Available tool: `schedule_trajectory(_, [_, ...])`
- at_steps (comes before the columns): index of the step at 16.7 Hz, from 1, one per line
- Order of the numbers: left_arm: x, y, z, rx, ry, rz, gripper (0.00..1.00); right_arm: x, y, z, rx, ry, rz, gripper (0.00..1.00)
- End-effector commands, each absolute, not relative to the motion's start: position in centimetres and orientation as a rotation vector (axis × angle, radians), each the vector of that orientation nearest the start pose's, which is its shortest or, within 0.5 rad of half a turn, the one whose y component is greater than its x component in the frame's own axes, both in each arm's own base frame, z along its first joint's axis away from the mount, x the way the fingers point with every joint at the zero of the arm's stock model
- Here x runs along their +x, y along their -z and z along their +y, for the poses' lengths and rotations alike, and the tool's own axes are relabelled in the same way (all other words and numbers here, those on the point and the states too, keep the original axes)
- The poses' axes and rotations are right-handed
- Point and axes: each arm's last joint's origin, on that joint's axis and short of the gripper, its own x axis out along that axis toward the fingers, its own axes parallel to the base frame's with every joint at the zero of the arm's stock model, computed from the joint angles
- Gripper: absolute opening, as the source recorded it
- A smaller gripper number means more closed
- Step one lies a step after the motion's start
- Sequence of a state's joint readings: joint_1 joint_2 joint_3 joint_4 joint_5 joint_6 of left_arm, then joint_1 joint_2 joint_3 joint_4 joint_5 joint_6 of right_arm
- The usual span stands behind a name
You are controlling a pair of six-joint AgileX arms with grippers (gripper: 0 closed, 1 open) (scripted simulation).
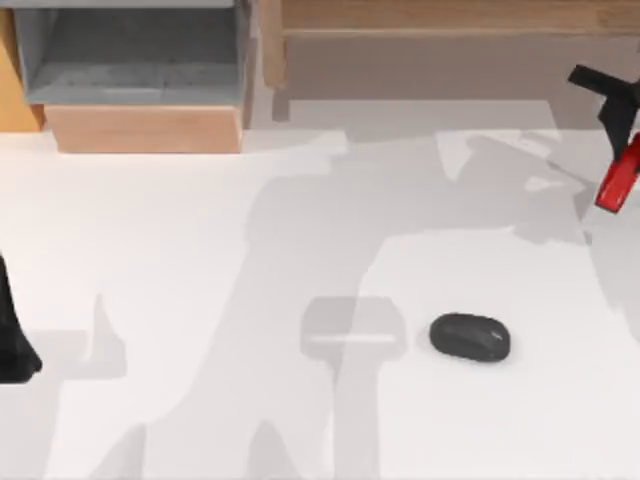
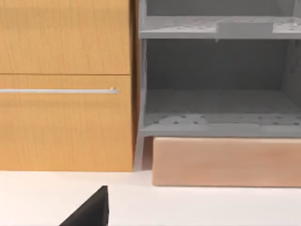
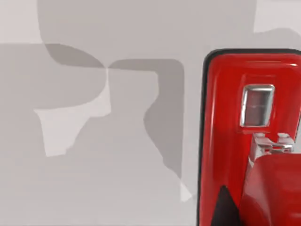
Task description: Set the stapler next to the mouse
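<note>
Stapler, bright red and glossy, hangs tilted at the far right edge of the top view, lifted above the white worktop and pinched by the right tool, whose black fingers reach in from the upper right corner. In the right wrist view the stapler shows close up, with a small metal plate near its end and the pale worktop crossed by grey shadows beneath it. Mouse, dark charcoal and oval, lies on the worktop right of centre and toward the near edge, well apart from the stapler. Left arm sits parked at the left edge of the top view, its dark tool low by the worktop; whether its fingers are spread or pressed together I cannot tell. Left wrist view looks at a wooden cabinet with a metal handle bar, beside a grey open shelf unit standing on a light wooden base, with a black finger tip at the edge.
</note>
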State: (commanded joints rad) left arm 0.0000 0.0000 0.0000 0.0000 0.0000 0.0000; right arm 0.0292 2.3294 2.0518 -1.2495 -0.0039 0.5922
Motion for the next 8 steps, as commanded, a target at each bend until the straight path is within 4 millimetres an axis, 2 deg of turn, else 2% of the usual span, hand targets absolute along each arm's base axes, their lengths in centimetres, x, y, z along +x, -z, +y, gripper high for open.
schedule_trajectory(4, [10.6,-16.0,-0.1,0.000,0.000,0.000,1.00,45.9,-23.4,4.1,0.422,0.348,1.427,0.00])
schedule_trajectory(8, [10.6,-16.0,-0.1,0.000,0.000,0.000,1.00,45.4,-26.9,6.6,0.387,0.285,1.389,0.00])
